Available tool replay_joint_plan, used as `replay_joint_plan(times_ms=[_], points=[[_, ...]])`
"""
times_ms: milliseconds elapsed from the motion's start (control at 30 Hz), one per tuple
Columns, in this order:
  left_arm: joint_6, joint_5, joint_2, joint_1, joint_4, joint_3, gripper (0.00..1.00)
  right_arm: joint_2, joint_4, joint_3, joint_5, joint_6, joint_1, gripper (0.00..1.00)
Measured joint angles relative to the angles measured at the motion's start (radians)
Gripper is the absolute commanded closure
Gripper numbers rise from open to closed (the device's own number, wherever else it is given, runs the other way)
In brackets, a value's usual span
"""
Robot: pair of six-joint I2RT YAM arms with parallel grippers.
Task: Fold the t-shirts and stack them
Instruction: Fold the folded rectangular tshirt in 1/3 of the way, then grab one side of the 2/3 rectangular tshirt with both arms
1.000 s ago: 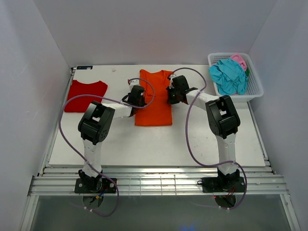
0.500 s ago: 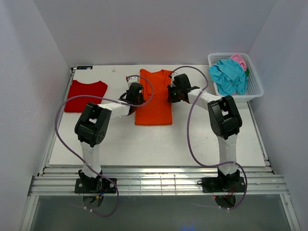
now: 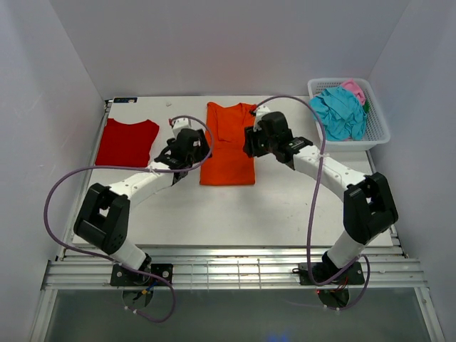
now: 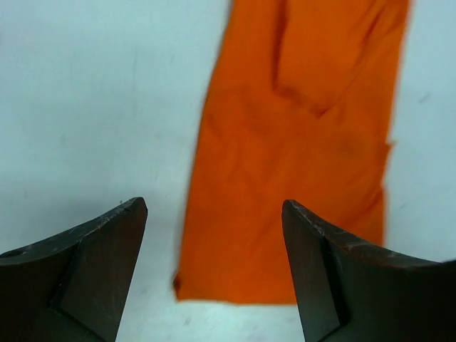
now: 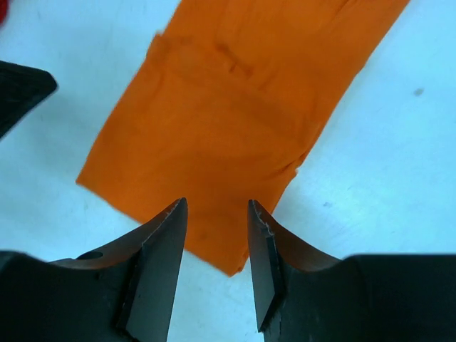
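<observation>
Now, well apart to the left of our left gripper (image 4: 214, 214), the red t-shirt (image 3: 127, 141) lies flat. This gripper hovers wide open and empty, with the orange t-shirt (image 4: 299, 164) just ahead to its right as a long folded strip. Our right gripper (image 5: 217, 214) hangs over the strip's right edge with its jaws a little parted, gripping nothing, so we judge the fold is left undisturbed. Further right, the teal t-shirts (image 3: 336, 114) wait in the basket (image 3: 381, 135).

Seen from above, the widest open stretch of table (image 3: 235, 206) runs across the lower middle, below the orange shirt (image 3: 228, 153). The gap between that and the red shirt (image 3: 127, 142) at upper left is filled by the left gripper (image 4: 212, 214). The basket (image 3: 354, 145) blocks the upper right corner, and the right arm (image 3: 324, 167) slants across the bare table beside it. Walls (image 3: 43, 107) close both sides.
</observation>
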Motion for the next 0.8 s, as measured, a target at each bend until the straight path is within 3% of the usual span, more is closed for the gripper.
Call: replay_joint_plan(times_ms=[233, 367, 800], points=[[-0.065, 0.059, 0.073, -0.022, -0.125, -0.220, 0.13, 0.058, -0.053, -0.191, 0.051, 0.038, 0.101, 0.47], [-0.072, 0.070, 0.071, -0.023, -0.105, -0.226, 0.12, 0.066, -0.072, -0.236, 0.085, 0.067, 0.125, 0.42], [-0.072, 0.125, 0.058, -0.023, -0.045, -0.244, 0.07, 0.061, -0.045, -0.266, 0.148, 0.090, 0.130, 0.40]])
